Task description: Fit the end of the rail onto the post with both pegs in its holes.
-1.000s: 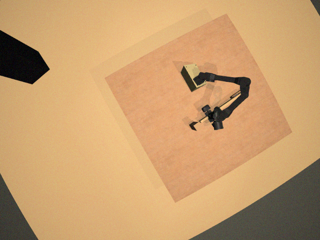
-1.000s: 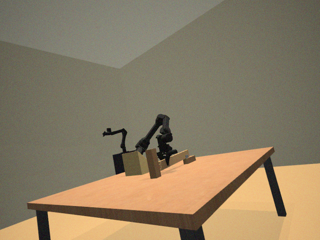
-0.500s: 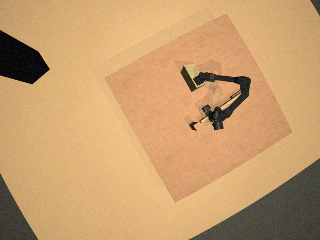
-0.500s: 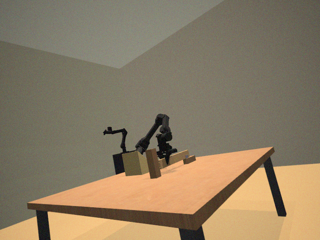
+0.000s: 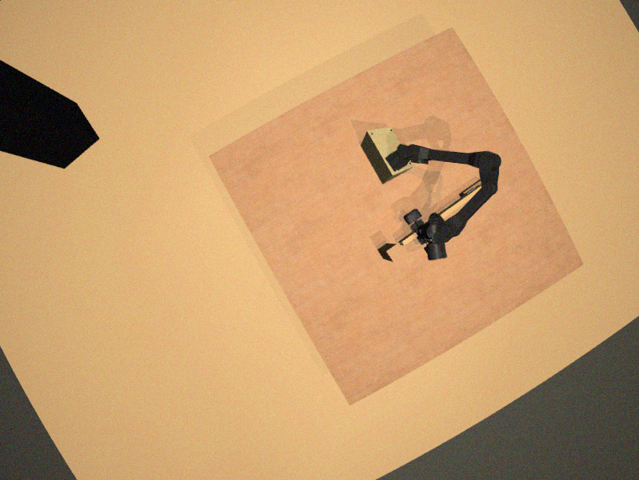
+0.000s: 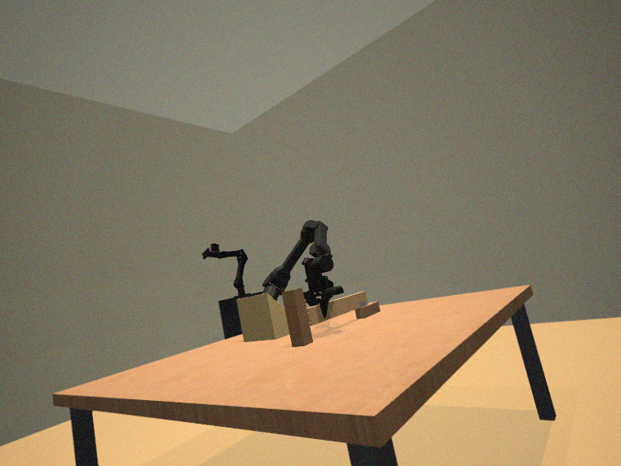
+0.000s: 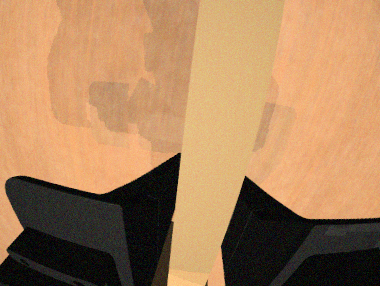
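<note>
At eight o'clock in top view, post (image 5: 383, 252) (image 6: 297, 318) is faced by rail (image 5: 454, 209) (image 6: 345, 304) (image 7: 225, 100) that is gripped in pincer (image 5: 423, 233) (image 6: 324, 311) (image 7: 201, 163); insertion could be jammed by tilt.

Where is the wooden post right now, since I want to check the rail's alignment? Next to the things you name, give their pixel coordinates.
In the exterior view, the post (image 5: 386, 252) (image 6: 297, 318) stands just right of the pale box (image 5: 387, 142) (image 6: 257, 318), left of the gripper (image 5: 423, 236) (image 6: 324, 314).

Post (image 5: 383, 253) (image 6: 297, 318) blocks rail's (image 5: 454, 206) (image 6: 345, 304) (image 7: 225, 125) near end; narrow gap btwn
</note>
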You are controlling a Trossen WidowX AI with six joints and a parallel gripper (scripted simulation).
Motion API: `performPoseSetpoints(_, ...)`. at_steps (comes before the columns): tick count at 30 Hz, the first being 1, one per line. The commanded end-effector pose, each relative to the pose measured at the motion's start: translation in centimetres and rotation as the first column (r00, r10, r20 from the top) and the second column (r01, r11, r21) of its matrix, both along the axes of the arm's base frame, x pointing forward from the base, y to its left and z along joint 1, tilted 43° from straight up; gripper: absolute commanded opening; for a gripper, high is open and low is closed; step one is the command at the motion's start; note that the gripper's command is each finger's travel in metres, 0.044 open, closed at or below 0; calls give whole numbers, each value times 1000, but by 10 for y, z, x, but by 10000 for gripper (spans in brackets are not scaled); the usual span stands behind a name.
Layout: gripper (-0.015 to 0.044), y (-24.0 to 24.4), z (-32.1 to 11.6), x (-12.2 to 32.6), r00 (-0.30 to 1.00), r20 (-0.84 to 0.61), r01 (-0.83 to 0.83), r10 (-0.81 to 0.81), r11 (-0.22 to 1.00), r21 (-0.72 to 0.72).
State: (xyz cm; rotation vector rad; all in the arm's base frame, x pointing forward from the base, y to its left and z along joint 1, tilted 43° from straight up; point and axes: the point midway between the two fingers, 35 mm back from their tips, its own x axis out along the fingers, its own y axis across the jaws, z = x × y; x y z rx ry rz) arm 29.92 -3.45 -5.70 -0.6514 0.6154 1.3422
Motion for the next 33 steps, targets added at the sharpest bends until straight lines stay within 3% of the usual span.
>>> performPoseSetpoints(1, 0, -3, 2, 0, 1000, 5, 5, -5, 1000, 2)
performPoseSetpoints(33, 0, -5, -2, 0, 1000, 5, 5, -5, 1000, 2)
